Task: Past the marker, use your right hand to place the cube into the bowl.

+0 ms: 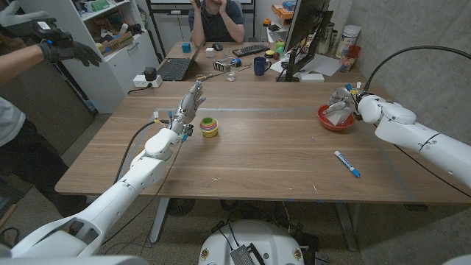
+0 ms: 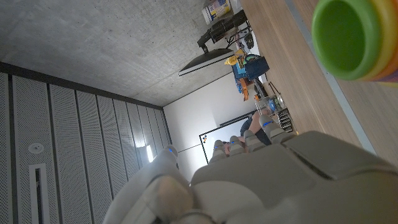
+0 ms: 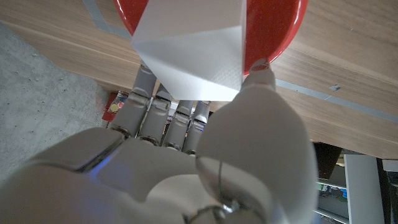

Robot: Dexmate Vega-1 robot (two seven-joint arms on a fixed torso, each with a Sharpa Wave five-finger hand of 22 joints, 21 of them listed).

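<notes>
right hand pinches white cube over red bowl, 12 o'clock of marker; cube looks light, rigid, smooth-faced; hold opposite faces.

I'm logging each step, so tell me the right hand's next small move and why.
Probably open the fingers and let go. The right hand holds the white cube directly over the red bowl, beyond the marker, so release should drop it inside.
</notes>
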